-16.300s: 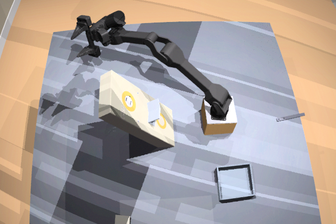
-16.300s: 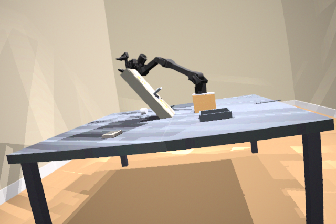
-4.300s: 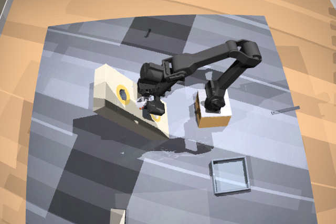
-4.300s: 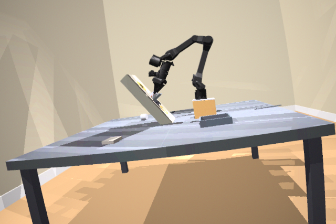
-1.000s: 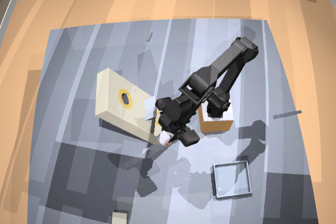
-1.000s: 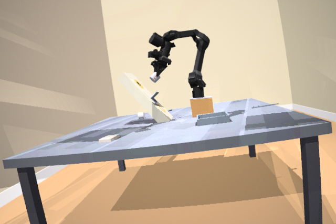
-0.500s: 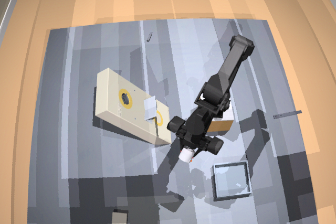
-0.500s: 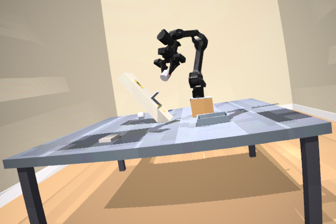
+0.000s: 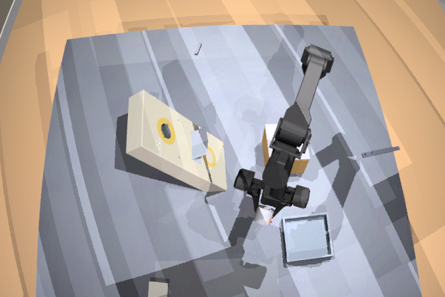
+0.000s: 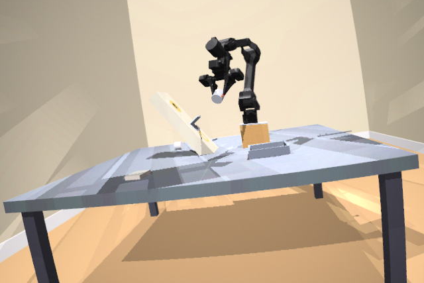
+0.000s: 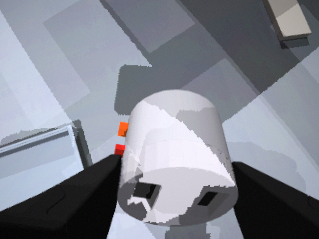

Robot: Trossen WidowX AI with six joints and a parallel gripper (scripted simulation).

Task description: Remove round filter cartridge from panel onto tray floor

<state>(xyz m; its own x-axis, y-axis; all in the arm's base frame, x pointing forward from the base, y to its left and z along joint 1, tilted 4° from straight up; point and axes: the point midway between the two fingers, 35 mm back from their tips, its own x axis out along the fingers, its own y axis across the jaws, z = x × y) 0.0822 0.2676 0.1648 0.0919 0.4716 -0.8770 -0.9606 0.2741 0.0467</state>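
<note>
My gripper [image 9: 264, 211] [image 10: 218, 93] [image 11: 175, 169] is shut on the white round filter cartridge [image 9: 264, 215] [image 10: 216, 97] [image 11: 176, 139] and holds it high above the table. In the wrist view the cartridge's face with two dark slots points toward the camera, between the black fingers. The tray [image 9: 284, 247] [image 10: 270, 153] [image 11: 75, 149] is light blue-grey, square and empty; in the top view it lies just right of the cartridge. The cream service panel [image 9: 186, 142] [image 10: 183, 125] stands tilted at the left, with an open dark hole inside its upper yellow ring [image 9: 160, 122].
A grey angled flap [image 9: 198, 143] [image 10: 195, 122] sticks out from the panel. The arm's orange-sided base block [image 9: 299, 166] [image 10: 255, 134] stands behind the tray. A pale block [image 9: 158, 289] [image 10: 136, 175] [image 11: 289, 20], a grey bar [image 9: 379, 151] and a small white cylinder [image 10: 177, 145] lie on the table.
</note>
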